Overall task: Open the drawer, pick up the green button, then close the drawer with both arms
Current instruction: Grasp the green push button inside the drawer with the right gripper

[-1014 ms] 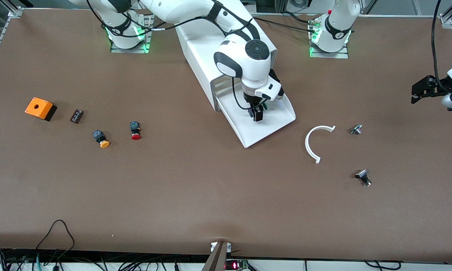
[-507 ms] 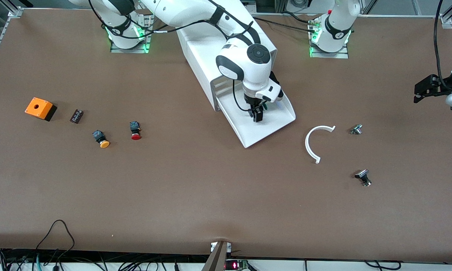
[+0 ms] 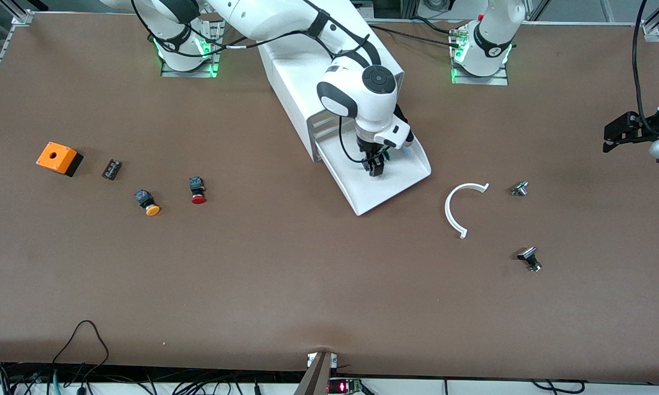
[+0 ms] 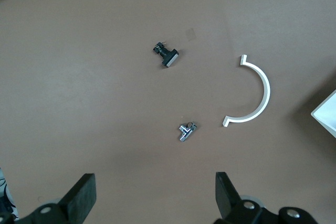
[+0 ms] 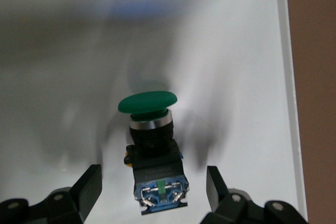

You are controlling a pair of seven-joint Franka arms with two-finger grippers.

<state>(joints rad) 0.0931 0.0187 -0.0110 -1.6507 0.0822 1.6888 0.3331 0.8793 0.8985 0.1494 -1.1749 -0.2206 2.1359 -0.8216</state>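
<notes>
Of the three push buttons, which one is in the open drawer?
The green-capped button, lying in the open drawer between the open fingers of the right tool. The red-capped button and orange-capped button lie on the table toward the right arm's end.

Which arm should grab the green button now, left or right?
Right. The right gripper is open over the pulled-out drawer, fingers either side of the green button. The left gripper hangs open over the left arm's end of the table, well clear.

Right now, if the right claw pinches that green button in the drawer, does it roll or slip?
Button lies on its side; its boxy body probably won't roll. The domed cap looks slippery, so grip the body. Right claw straddles it, open.
</notes>
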